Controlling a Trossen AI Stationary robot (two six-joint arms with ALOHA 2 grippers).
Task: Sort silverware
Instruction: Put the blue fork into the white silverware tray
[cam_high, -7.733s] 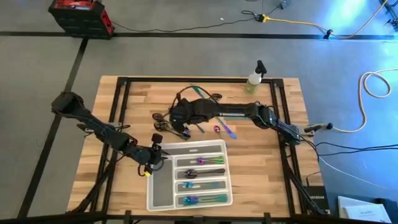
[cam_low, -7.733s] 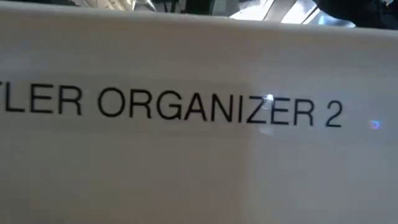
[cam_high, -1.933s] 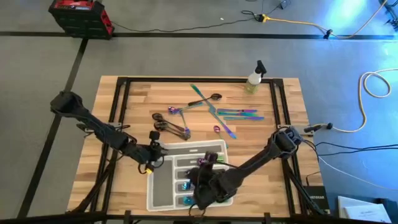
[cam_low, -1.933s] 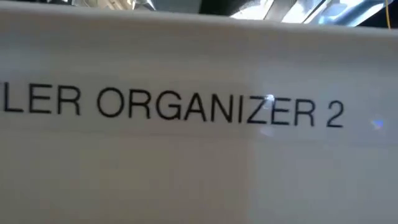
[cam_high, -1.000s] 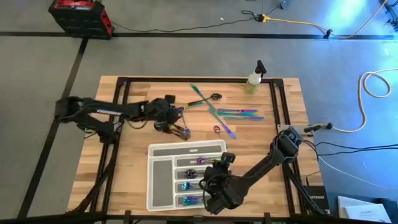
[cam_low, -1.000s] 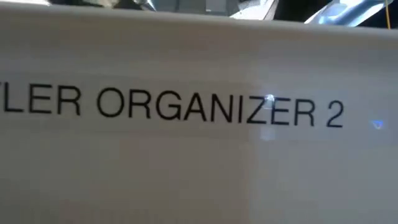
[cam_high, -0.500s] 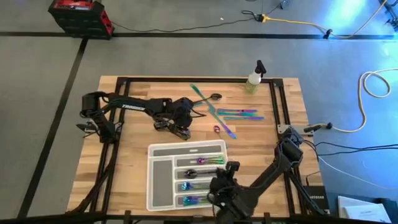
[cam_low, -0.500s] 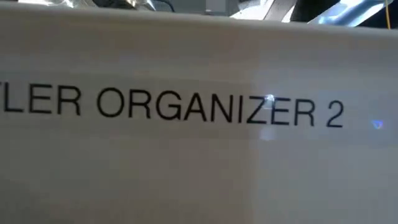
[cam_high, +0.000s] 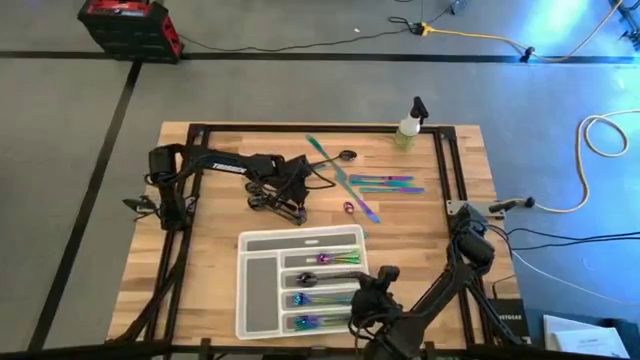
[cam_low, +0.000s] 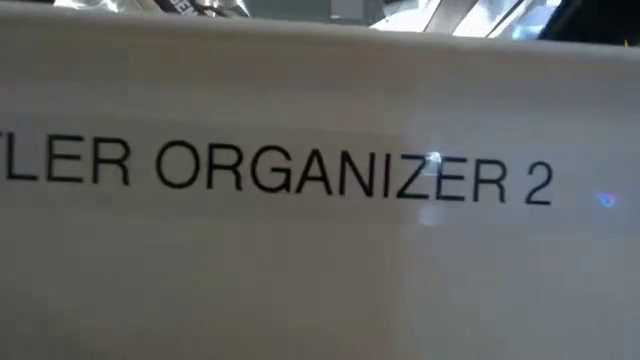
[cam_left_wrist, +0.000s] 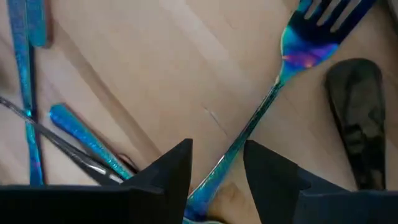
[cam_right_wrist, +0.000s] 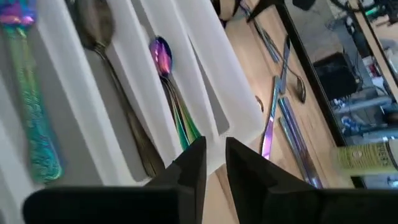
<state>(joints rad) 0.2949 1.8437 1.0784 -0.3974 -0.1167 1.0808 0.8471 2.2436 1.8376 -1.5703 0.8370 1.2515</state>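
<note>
Bare table (cam_high: 215, 222) lies open left of the tray (cam_high: 258, 290) and along the right side. Loose silverware (cam_high: 352, 183) crowds the far centre, with the left gripper (cam_high: 296, 192) low among it, its fingers set apart astride an iridescent fork (cam_left_wrist: 292, 68). A spray bottle (cam_high: 409, 124) stands at the far edge. The right gripper (cam_high: 362, 296) blocks the tray's near right corner.

The low view was blocked almost wholly by the white tray wall (cam_low: 320, 250), whose printed word was cut at the picture's left edge. In the left wrist view, the iridescent fork (cam_left_wrist: 311, 43) lost its tine tips at the top edge, and its handle end was hidden behind the left gripper (cam_left_wrist: 216, 163). From above, the cluster of dark pieces (cam_high: 275, 203) was too small to sort, possibly spoons.
</note>
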